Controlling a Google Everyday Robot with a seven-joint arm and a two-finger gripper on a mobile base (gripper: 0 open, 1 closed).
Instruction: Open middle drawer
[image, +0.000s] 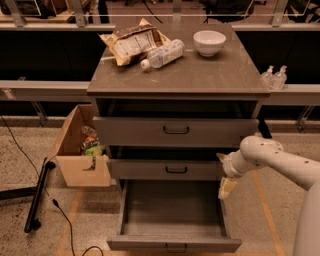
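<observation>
The reach was judged to be in hand. The gripper (226, 187) was seen at 4 o'clock of the middle drawer (145, 169), off its handle (176, 170). A move toward 9 o'clock would be needed. The gripper was apart, and the arm (280, 162) was cut off at the frame's right edge.

The cream-white rounded arm (287, 162) bears small dark dots, its pale tool (225, 181) beside the middle drawer (150, 170).
</observation>
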